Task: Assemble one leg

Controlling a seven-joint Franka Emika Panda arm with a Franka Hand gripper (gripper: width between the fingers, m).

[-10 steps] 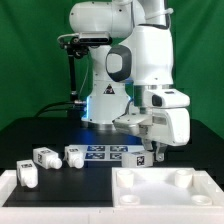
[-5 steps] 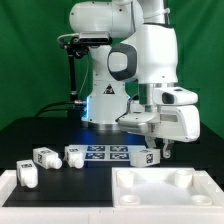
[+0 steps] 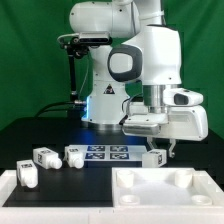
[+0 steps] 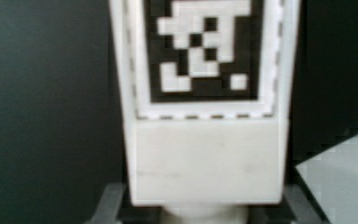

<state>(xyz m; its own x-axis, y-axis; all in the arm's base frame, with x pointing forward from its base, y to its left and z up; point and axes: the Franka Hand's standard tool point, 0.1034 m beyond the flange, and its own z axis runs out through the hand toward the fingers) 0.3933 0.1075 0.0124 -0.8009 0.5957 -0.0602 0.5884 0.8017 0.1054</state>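
My gripper [image 3: 154,148] is shut on one white leg [image 3: 153,158] and holds it low over the black table, just behind the large white panel [image 3: 165,186]. In the wrist view the leg [image 4: 197,90] fills the frame with its tag facing the camera. The gripper [image 4: 197,208] grips its lower end, with a dark finger [image 4: 112,206] on either side. Three more legs lie at the exterior view's left: one [image 3: 27,172] near the front, one [image 3: 44,157] behind it and one [image 3: 73,154] beside the marker board.
The marker board [image 3: 108,152] lies flat between the loose legs and the held leg. The robot's base and a black stand [image 3: 70,70] stand at the back. A corner of the marker board [image 4: 346,182] shows in the wrist view.
The arm and gripper have moved toward the exterior view's right, carrying the leg with them. The three loose legs have not moved.
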